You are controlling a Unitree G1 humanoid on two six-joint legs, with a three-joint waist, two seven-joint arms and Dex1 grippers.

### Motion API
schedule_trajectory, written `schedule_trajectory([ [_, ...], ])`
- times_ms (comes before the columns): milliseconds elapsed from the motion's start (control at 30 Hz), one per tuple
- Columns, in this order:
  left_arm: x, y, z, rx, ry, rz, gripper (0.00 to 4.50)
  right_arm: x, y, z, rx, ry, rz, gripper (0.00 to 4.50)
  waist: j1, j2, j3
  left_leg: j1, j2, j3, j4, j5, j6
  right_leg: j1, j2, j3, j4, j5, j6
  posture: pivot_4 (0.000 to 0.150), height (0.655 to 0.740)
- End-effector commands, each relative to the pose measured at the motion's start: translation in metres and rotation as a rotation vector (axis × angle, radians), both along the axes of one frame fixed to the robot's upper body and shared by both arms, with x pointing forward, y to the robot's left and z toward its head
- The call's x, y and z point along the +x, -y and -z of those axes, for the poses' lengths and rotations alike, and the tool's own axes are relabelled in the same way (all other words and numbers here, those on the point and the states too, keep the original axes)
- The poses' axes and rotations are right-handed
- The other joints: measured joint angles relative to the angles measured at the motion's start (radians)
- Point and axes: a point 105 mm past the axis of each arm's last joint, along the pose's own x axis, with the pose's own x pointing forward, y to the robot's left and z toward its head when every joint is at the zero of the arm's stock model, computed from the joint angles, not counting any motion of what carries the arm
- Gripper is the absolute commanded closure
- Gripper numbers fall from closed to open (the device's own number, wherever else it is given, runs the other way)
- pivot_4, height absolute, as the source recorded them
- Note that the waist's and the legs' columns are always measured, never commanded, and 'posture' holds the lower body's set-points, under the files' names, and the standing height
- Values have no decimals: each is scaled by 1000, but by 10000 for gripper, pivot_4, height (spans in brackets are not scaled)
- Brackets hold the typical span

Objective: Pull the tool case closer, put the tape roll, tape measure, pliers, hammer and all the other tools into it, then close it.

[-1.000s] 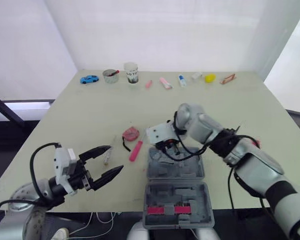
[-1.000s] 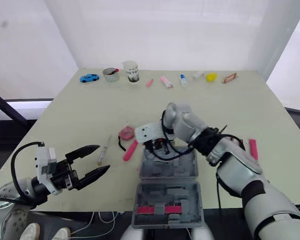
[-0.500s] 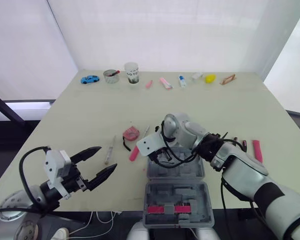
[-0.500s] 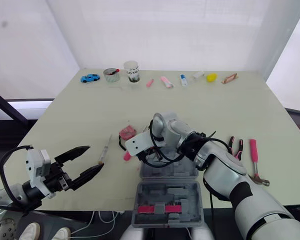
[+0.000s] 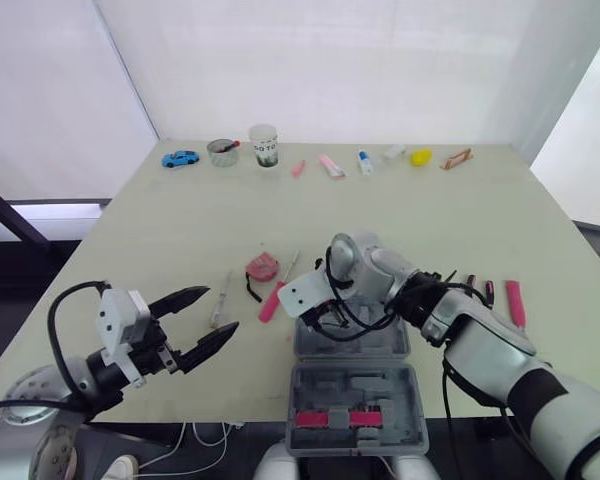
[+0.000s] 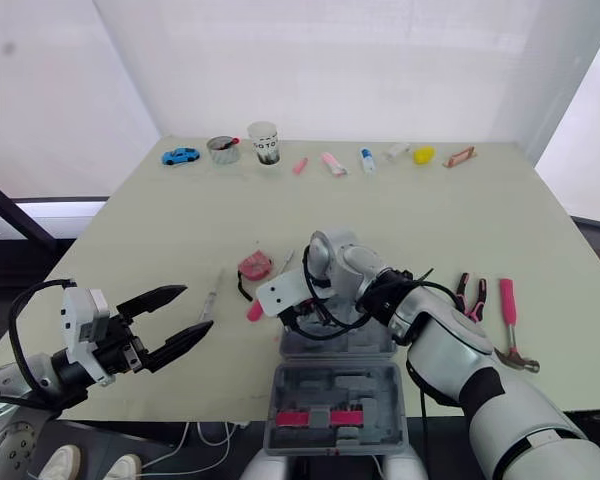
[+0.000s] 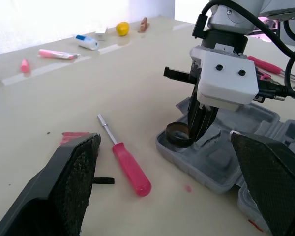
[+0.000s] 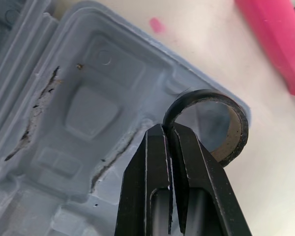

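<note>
Our right arm's bent inward, right gripper (image 8: pixel 168 129) clamped on the wall of the tape roll (image 8: pixel 206 94) over the tool case (image 8: pixel 88 113)'s far-left corner, barely moved in half a second. Our left gripper (image 5: pixel 222 309) hangs wide open, nudged slightly.

Right tool (image 8: pixel 168 131) (gripping tape roll (image 8: pixel 241 130)) has shifted to tool case's (image 8: pixel 88 113) corner.
</note>
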Motion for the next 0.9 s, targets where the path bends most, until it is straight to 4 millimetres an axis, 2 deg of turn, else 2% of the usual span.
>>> schedule_trajectory([
  [33,1,-2,-7,21,21,10,0,1,-6,-12,35,30,-13,44127,-1,0,0,0,0,0,0,0,0,0,0,0,0,0,0,1500,7400],
  [133,1,-2,-6,23,18,16,0,2,-6,-13,37,34,-10,44127,-1,0,0,0,0,0,0,0,0,0,0,0,0,0,0,1500,7400],
  [167,2,-2,-6,23,18,18,0,2,-6,-13,38,35,-9,41605,-1,0,0,0,0,0,0,0,0,0,0,0,0,0,0,1500,7400],
  [233,3,0,-6,21,19,22,0,2,-7,-13,43,31,-7,34832,-1,0,0,0,0,0,0,0,0,0,0,0,0,0,0,1500,7400],
  [300,3,0,-6,22,22,24,0,2,-7,-12,48,33,-6,24727,-1,0,0,0,0,0,0,0,0,0,0,0,0,0,0,1500,7400],
  [333,3,0,-6,23,23,26,0,2,-7,-12,48,33,-7,24727,-1,0,0,0,0,0,0,0,0,0,0,0,0,0,0,1500,7400],
  [367,4,0,-6,24,24,26,0,2,-7,-11,48,33,-7,17966,-1,0,0,0,0,0,0,0,0,0,0,0,0,0,0,1500,7400],
  [433,4,0,-6,27,25,29,0,2,-7,-11,53,40,-8,12008,-1,0,0,0,0,0,0,0,0,0,0,0,0,0,0,1500,7400],
  [500,4,-1,-6,29,26,31,0,3,-8,-14,61,44,-5,3248,-1,0,0,0,0,0,0,0,0,0,0,0,0,0,0,1500,7400],
  [533,5,-1,-7,30,26,32,0,3,-8,-16,70,45,-2,1448,-1,0,0,0,0,0,0,0,0,0,0,0,0,0,0,1500,7400],
  [667,6,-2,-7,31,25,37,0,2,-8,-28,120,40,17,1448,0,0,0,0,0,0,0,0,0,0,0,0,0,0,0,1500,7400],
  [767,8,-2,-7,31,26,41,0,2,-8,-41,215,19,53,1448,0,0,0,0,0,0,0,0,0,0,0,0,0,0,0,1500,7400],
  [900,12,-4,-8,31,31,42,0,0,-8,-48,400,-71,146,1448,3,0,0,0,0,0,0,0,0,0,0,-1,0,0,0,1500,7400],
])
